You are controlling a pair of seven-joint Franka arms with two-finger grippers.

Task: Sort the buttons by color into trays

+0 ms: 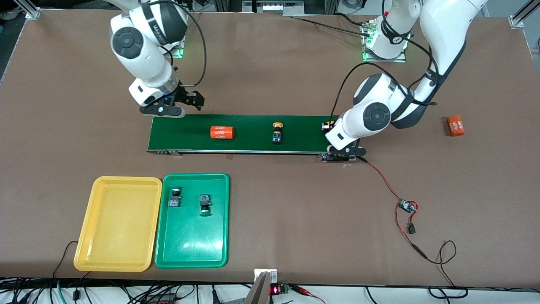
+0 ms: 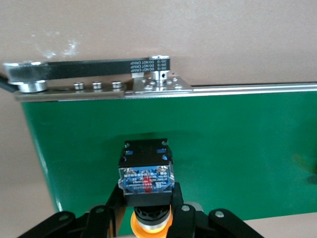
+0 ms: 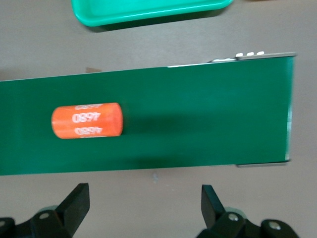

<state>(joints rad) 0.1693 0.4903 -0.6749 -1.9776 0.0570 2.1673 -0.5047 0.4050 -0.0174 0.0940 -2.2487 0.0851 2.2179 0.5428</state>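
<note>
Now my left hand (image 2: 146, 218) pinches a yellow-capped button (image 2: 146, 181) over the conveyor belt (image 1: 253, 134); my right hand (image 3: 143, 206) moves, spread open, near the belt's other end. Two green-capped buttons (image 1: 175, 197) lie in the green tray (image 1: 192, 249).

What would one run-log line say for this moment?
left gripper: shut on yellow button over belt | right gripper: open, moving | green tray: two buttons
</note>
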